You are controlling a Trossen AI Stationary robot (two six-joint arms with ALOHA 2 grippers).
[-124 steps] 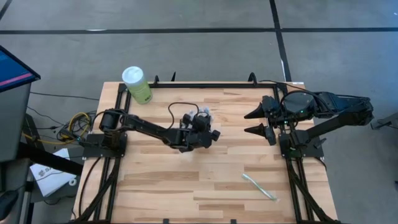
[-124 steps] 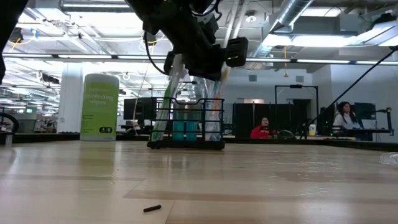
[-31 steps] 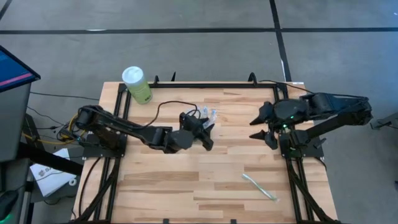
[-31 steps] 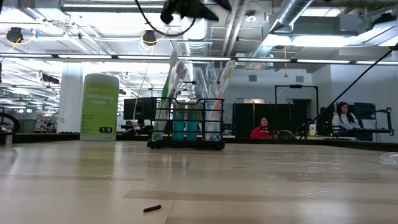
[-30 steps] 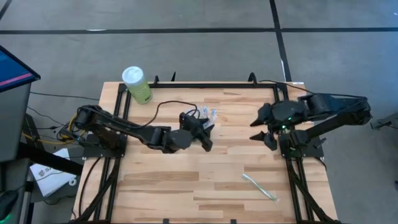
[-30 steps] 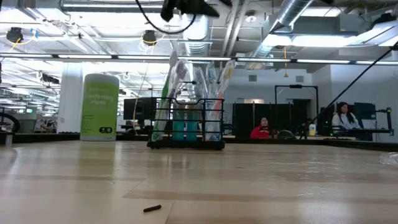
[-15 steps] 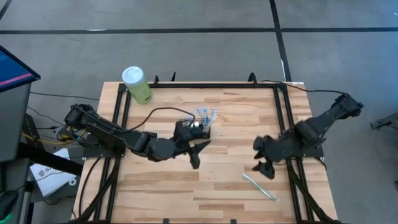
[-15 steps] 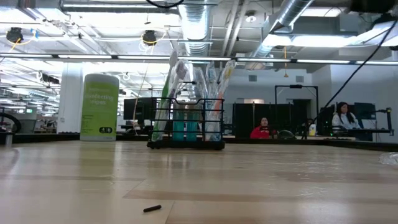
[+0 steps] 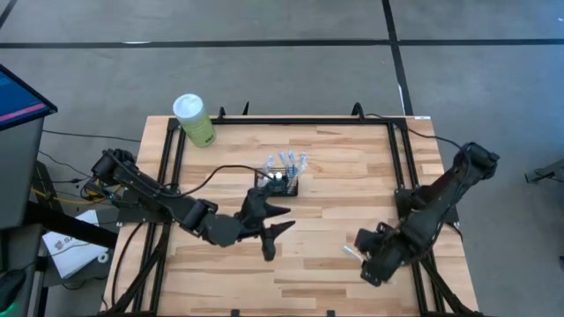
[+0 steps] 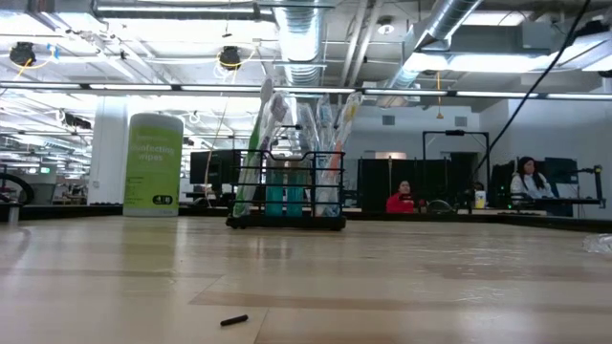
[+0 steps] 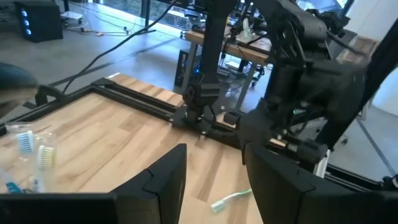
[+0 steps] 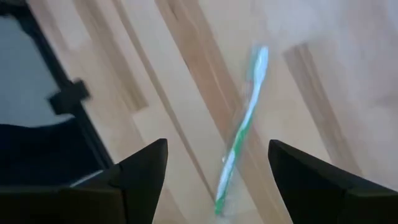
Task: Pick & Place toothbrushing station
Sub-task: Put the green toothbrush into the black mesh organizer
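Clearly the left gripper [image 9: 271, 232], fingers spread and holding nothing, hangs just at 7 o'clock of the toothbrushing station [image 9: 280, 179], which stands upright near the table's centre, toward the far edge; a careless swing could knock it over and spill its brushes. Further right, the right gripper [image 9: 366, 255], also spread, hovers over the loose green toothbrush [image 12: 241, 134], and a misjudged descent could push it away or pinch only its tip.

From above I see open wood all around the toothbrushing station [image 9: 280, 181]. My left gripper [image 9: 272, 232], jaws apart, sits just in front of it, high above the table. The green canister [image 9: 194, 120] stands well apart at the back corner. My right gripper [image 9: 363, 256], jaws apart, hangs over the loose toothbrush [image 12: 241, 135].
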